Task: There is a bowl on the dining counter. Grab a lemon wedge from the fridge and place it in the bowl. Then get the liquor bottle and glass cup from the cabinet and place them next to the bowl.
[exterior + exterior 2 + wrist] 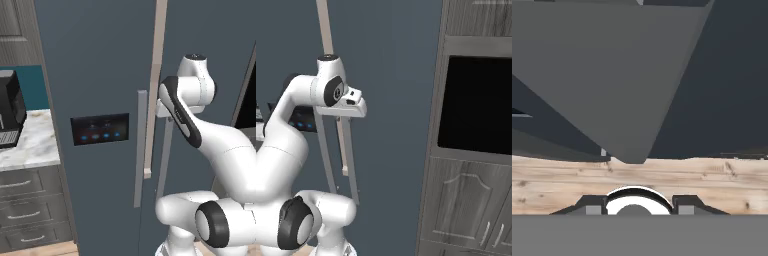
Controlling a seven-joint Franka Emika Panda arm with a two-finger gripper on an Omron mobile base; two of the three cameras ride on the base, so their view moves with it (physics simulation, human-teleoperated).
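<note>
I face a tall dark blue-grey fridge (100,60) with two doors. A beige strip (156,75) shows between them, and both doors are shut. My gripper (166,114) is at the top of the right door's grey vertical handle (164,160), with its jaws open and empty. In the right base view the gripper (349,113) sits on the same handle (352,170). The hand view looks down along that handle (627,90), with the gripper (639,207) near its top. The lemon wedge, bowl, liquor bottle and glass cup are out of view.
A black coffee machine (10,110) stands on a marble counter (35,145) left of the fridge, over grey drawers (30,210). A lit control panel (100,129) is on the left door. Right of the fridge is a wooden cabinet with a black oven window (476,105). Wood floor (712,185) lies below.
</note>
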